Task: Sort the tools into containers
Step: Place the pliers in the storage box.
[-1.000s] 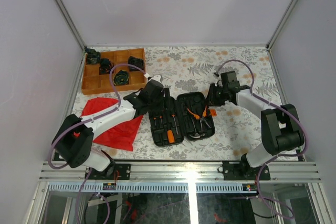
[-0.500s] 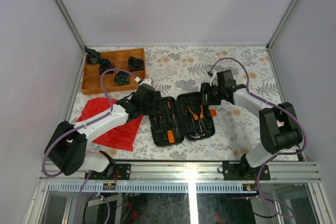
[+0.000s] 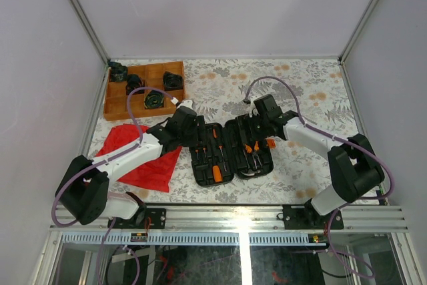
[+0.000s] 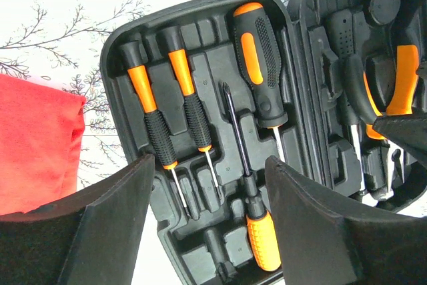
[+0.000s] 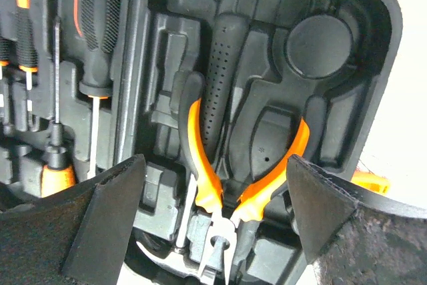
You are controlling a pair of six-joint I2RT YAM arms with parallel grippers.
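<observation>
Left wrist view shows slotted screwdrivers (image 4: 257, 51); right wrist view, pliers (image 5: 227, 185). Left gripper (image 4: 210, 161) and right gripper (image 5: 215, 159) hover spread over the case (image 4: 200, 31).

You are looking at views in which no words, numbers, brand marks, labels or signs can be read, neither on the tool case (image 4: 200, 38) nor on anything else.
</observation>
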